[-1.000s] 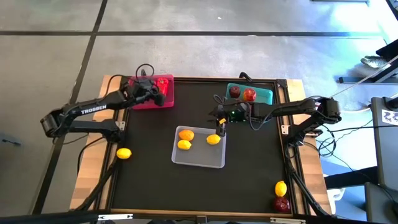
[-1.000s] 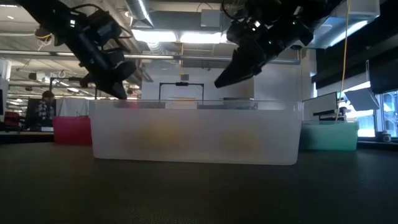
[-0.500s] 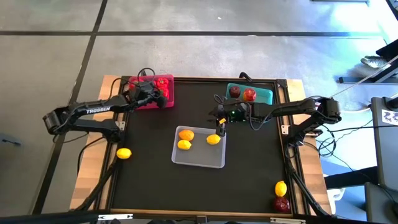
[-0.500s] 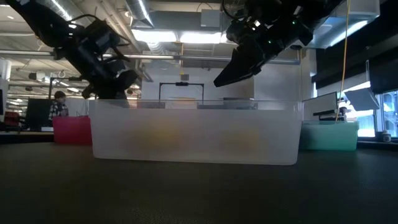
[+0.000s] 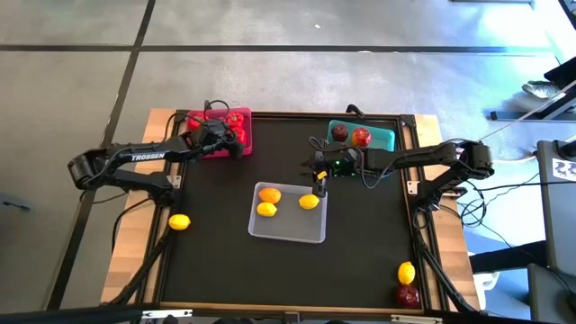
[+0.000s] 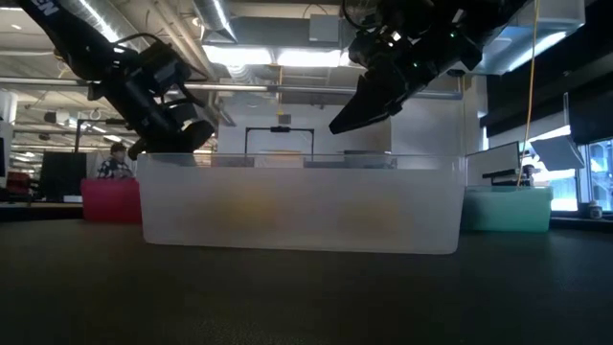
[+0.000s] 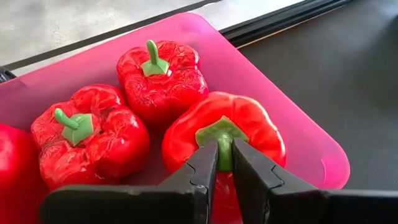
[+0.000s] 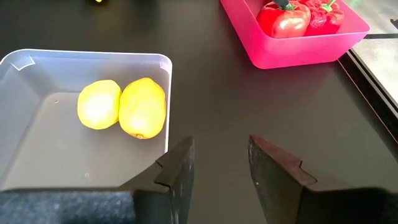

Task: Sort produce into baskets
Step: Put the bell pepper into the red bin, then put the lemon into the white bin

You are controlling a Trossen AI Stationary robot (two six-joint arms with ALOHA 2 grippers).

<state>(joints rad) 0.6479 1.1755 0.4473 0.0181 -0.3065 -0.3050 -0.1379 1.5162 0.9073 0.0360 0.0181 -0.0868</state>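
Left wrist view, left gripper (image 7: 224,163) apparently pinching pepper (image 7: 225,142) stem

Dark left gripper (image 7: 224,163) fingers pinch the green stem (image 7: 222,140) of a glossy red toy bell pepper (image 7: 225,140) in a shallow pink plastic tray (image 7: 292,130), beside two similar peppers (image 7: 163,78).

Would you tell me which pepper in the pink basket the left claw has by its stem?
The smooth pepper nearest the basket's corner; the two wrinkled ones sit behind, untouched.

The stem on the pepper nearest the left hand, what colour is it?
Green, on a bright red pepper lying in the pink tray; the left wrist view shows it best.
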